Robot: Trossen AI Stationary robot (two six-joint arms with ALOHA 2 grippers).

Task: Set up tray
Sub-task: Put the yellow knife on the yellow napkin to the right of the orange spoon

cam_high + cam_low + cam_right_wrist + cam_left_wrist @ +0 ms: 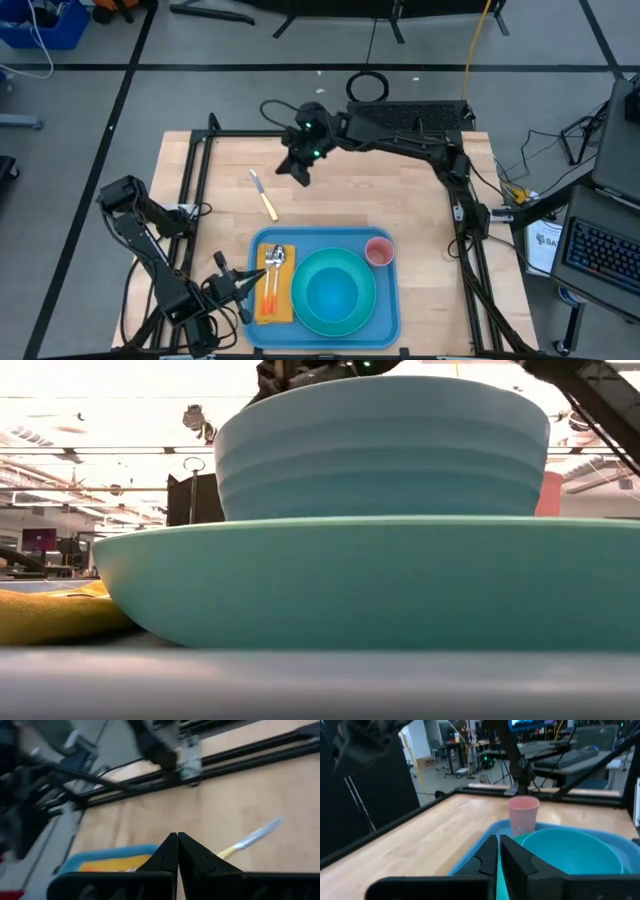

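The light-blue tray (385, 305) lies at the table's near middle. On it a turquoise bowl (331, 288) stands in a round turquoise plate (380, 585), with a pink cup (379, 251) at the far right corner. A yellow napkin (275, 300) at its left carries a spoon (277, 262) and an orange-handled utensil. A yellow-handled knife (263, 194) lies flat on the bare wood beyond the tray. My right gripper (298, 174) is shut and empty, above the table just right of the knife. My left gripper (248, 288) is shut and empty at the tray's left edge.
Black frame rails (195, 170) run along the table's left, far and right sides. Bare wood (400, 190) lies between the tray and the far rail. A keyboard and papers (590, 250) sit off the table to the right.
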